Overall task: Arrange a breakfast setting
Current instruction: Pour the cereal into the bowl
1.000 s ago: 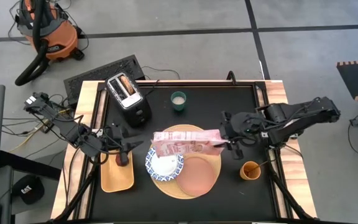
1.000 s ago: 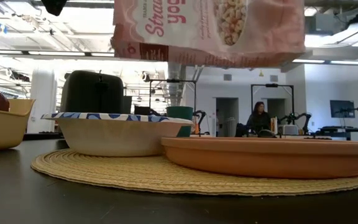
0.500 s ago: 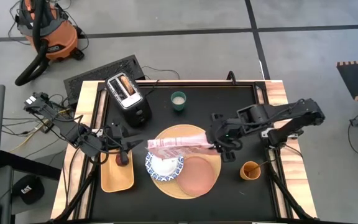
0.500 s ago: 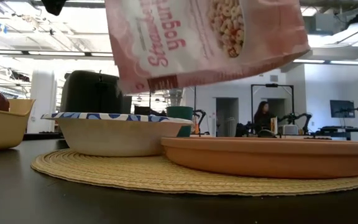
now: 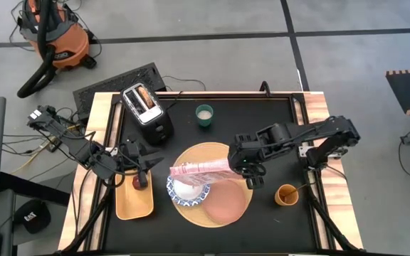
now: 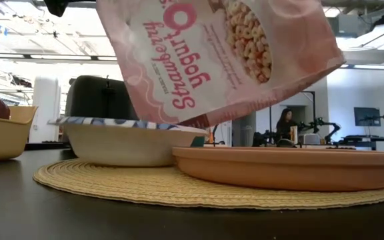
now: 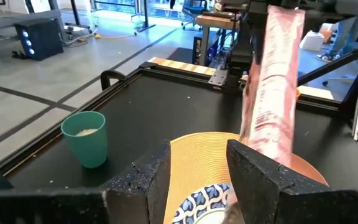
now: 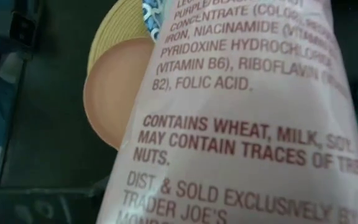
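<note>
My right gripper (image 5: 240, 163) is shut on a pink cereal bag (image 5: 201, 171), which is tipped over the blue-and-white bowl (image 5: 188, 190). The bowl and the pink plate (image 5: 228, 203) rest on the round tan board (image 5: 206, 152). In the low view the bag (image 6: 225, 60) hangs tilted on its side, its low end just above the bowl (image 6: 125, 143). My left gripper (image 7: 197, 186) is open and empty, just left of the board and above the dark red apple (image 5: 141, 182) on the yellow tray (image 5: 132, 203). The pale bagel (image 5: 142, 95) stands in the toaster. My right gripper holds the bag by its end toward the table's right (image 5: 228, 168), coming level from the right. The bag fills the right wrist view (image 8: 247, 124) and hides the fingers. The bag is lifted clear, slanting down to the left, its free end (image 6: 172, 117) lowest over the bowl.
The black-and-silver toaster (image 5: 148, 112) stands at the far left and a green cup (image 5: 204, 114) behind the board. The orange cup (image 5: 286, 193) stands right of the plate, with a thin spoon handle (image 5: 303, 188) leaning out.
My right gripper has gone toward the table's left with the bag and turned. The bag, level and broadside a second ago, has tipped over: its free end has sunk toward the bowl and its print now runs sideways on a slant in the low view.
</note>
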{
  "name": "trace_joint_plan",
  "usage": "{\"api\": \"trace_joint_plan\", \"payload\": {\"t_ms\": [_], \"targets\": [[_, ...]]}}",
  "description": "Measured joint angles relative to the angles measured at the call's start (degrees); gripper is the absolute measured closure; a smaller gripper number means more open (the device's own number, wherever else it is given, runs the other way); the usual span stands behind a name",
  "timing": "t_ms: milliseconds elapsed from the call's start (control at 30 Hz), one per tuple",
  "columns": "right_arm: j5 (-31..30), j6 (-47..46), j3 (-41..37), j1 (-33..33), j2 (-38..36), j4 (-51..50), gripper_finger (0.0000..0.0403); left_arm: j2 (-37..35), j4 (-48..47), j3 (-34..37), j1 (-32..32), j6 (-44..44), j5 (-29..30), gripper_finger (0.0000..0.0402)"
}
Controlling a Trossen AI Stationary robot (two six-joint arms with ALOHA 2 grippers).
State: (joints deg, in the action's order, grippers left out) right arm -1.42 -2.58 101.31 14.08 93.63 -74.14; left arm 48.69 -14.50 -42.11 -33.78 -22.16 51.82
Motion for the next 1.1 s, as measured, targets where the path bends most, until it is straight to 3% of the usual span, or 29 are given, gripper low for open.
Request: {"api": "trace_joint_plan", "payload": {"t_ms": [400, 733, 867, 1100], "targets": [[-0.3, -2.0, 5.7, 0.1, 0.4, -3.0, 0.0203, 0.0, -0.2, 0.0, 0.0, 0.0, 0.0, 0.0261], [-1.6, -3.4, 5.9, 1.1, 0.4, -5.3, 0.0203, 0.0, -0.2, 0.0, 0.0, 0.0, 0.0, 0.0261], [0.7, -3.2, 5.9, 1.3, 0.4, -5.5, 0.0203, 0.0, -0.2, 0.0, 0.0, 0.0, 0.0, 0.0261], [-1.9, -4.5, 5.9, 0.8, 0.5, -6.3, 0.0203, 0.0, -0.2, 0.0, 0.0, 0.0, 0.0, 0.0261]]}}
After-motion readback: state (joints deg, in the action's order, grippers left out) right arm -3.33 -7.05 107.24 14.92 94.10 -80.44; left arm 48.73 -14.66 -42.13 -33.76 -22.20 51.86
